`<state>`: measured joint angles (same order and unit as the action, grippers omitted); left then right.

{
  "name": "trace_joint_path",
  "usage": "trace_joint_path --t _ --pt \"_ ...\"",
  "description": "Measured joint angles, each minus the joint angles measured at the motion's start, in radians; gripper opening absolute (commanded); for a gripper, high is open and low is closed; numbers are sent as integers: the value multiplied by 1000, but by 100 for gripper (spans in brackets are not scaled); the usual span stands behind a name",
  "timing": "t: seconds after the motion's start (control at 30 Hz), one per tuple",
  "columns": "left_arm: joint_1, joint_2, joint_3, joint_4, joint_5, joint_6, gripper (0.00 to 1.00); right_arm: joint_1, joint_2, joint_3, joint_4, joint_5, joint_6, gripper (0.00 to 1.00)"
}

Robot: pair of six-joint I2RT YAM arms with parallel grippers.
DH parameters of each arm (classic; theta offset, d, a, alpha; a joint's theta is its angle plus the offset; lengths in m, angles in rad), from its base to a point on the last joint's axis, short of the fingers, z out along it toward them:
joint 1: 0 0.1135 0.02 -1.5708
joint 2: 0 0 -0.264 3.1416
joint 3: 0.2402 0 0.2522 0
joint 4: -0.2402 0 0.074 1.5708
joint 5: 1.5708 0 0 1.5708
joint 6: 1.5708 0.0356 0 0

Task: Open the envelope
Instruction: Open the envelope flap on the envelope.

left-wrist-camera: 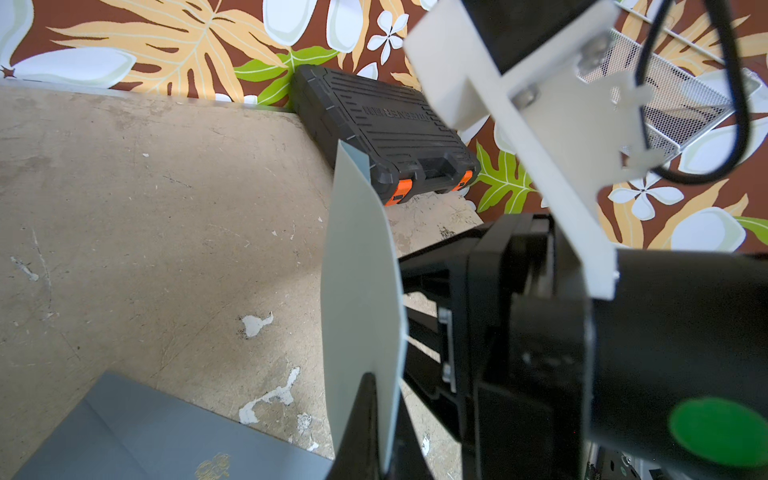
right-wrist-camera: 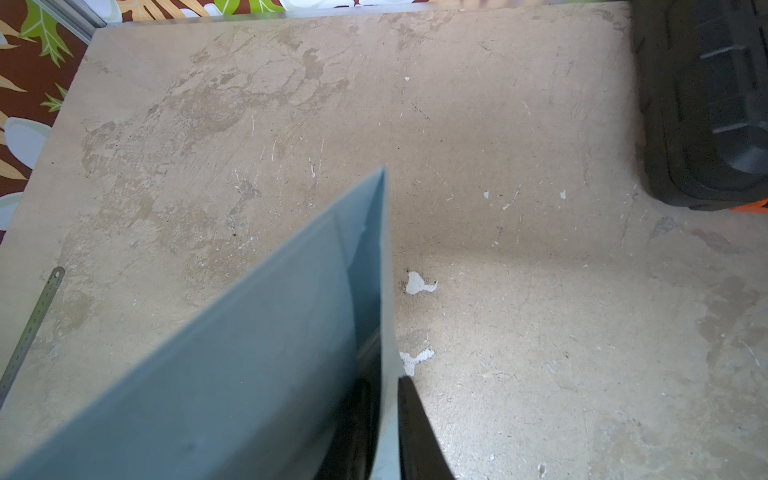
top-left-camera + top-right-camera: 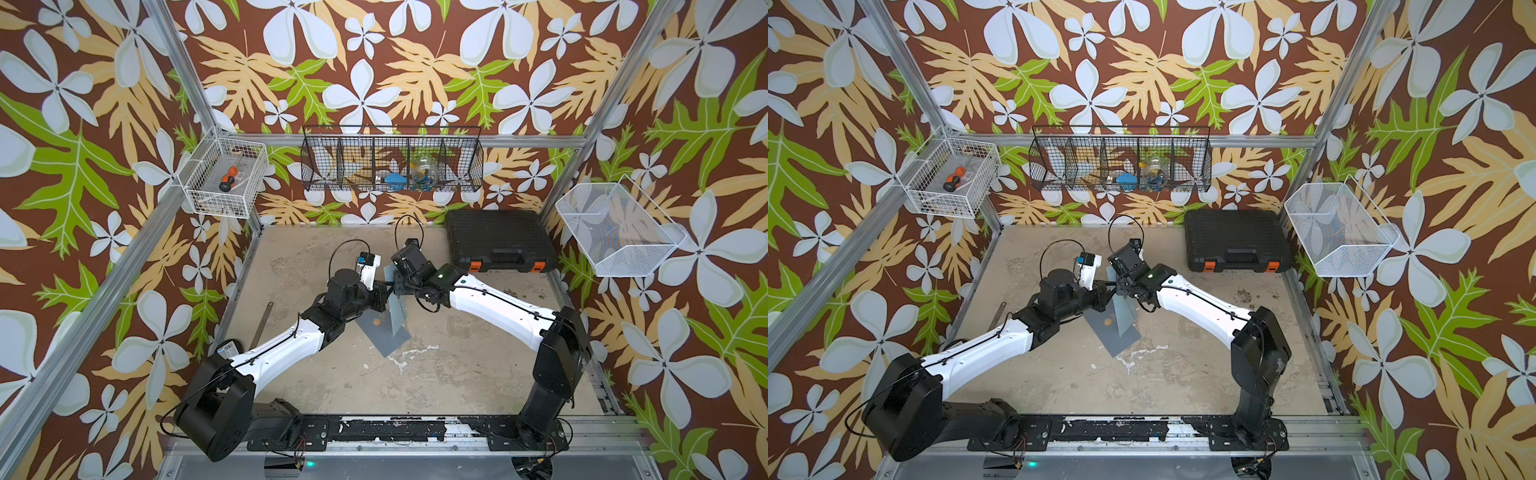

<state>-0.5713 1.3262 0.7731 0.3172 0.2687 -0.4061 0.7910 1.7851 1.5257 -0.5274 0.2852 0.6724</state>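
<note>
Right hand (image 2: 388, 409) pinching envelope, left hand (image 1: 380, 424) likewise, grips obscured from above

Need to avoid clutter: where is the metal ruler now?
In both top views the ruler lies flat by the left edge of the table, beside the left arm, apart from the envelope.

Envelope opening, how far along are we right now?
Done: the envelope is lifted off the table and stands upright. In hand: the left tool and the right tool each pinch the envelope's edge. Left: probably pulling the envelope's two sides apart so the pocket opens; the envelope's body is held in the air.
</note>
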Motion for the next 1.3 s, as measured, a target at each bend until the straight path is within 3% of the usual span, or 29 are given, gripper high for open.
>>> trace_joint_path --t 0.27,0.83,1.1,1.3 --pt "-1 2 0 6 5 11 0 -1 -2 -3 12 -5 0 0" --pt "-1 6 0 16 5 11 0 -1 -15 -13 13 1 -6 0" --pt "-1 -18 -6 16 1 23 0 -7 -46 -21 13 2 -99 0" --pt "-1 -48 -23 10 14 42 0 -73 -125 -121 60 -73 -196 10"
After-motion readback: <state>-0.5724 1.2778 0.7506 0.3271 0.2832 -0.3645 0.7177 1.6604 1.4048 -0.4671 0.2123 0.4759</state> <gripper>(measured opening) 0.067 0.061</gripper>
